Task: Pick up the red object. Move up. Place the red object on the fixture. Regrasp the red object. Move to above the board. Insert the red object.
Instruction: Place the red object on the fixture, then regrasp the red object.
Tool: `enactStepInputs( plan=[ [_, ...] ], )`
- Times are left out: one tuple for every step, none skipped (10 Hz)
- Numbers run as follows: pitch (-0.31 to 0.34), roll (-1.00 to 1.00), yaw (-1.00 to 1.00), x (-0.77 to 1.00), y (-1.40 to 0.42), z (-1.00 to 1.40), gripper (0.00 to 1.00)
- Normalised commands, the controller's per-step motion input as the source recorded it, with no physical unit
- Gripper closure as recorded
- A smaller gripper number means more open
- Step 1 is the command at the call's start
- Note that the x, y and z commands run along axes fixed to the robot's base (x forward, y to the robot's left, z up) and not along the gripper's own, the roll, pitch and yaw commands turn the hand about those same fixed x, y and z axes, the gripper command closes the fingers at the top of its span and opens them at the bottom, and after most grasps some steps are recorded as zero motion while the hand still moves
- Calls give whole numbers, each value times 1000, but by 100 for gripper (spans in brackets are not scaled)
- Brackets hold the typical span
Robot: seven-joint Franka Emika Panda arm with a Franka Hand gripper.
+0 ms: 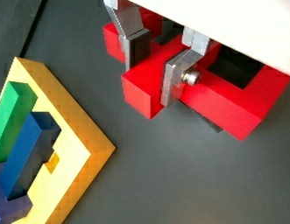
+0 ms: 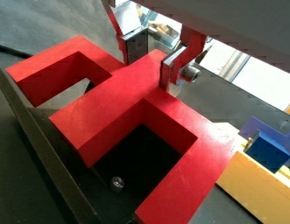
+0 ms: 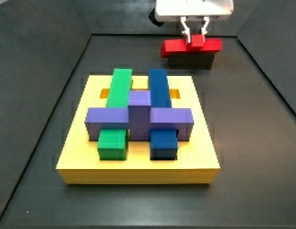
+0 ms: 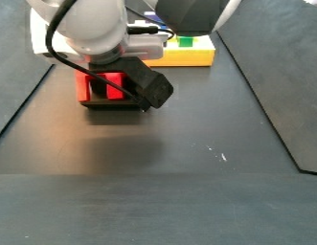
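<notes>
On fixture (image 3: pixel 193 59) | gripper (image 1: pixel 159 63) pinching red object (image 1: pixel 206 96) | no readable writing

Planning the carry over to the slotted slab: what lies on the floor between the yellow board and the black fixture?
Nothing: in a side view bare dark floor separates the yellow board from the fixture, where the claw is at the red piece.

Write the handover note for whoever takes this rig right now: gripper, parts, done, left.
Gripper: fingers either side of the red object's stem, apparently shut on it, at the fixture.
Red object: resting on the fixture, away from the board.
Board: green, blue and purple bars already seated.
Done: pick and placing on the fixture.
Left: confirm regrasp, move above the board, insert.
</notes>
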Motion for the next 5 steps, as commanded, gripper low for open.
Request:
enactStepInputs(
  plan=[
    [266, 103, -134, 309, 0, -109, 100],
    [200, 106, -71, 211, 0, -111, 100],
    [0, 0, 0, 0, 0, 0, 100],
    [0, 0, 0, 0, 0, 0, 0],
    [6, 543, 91, 26, -23, 140, 0]
  ],
)
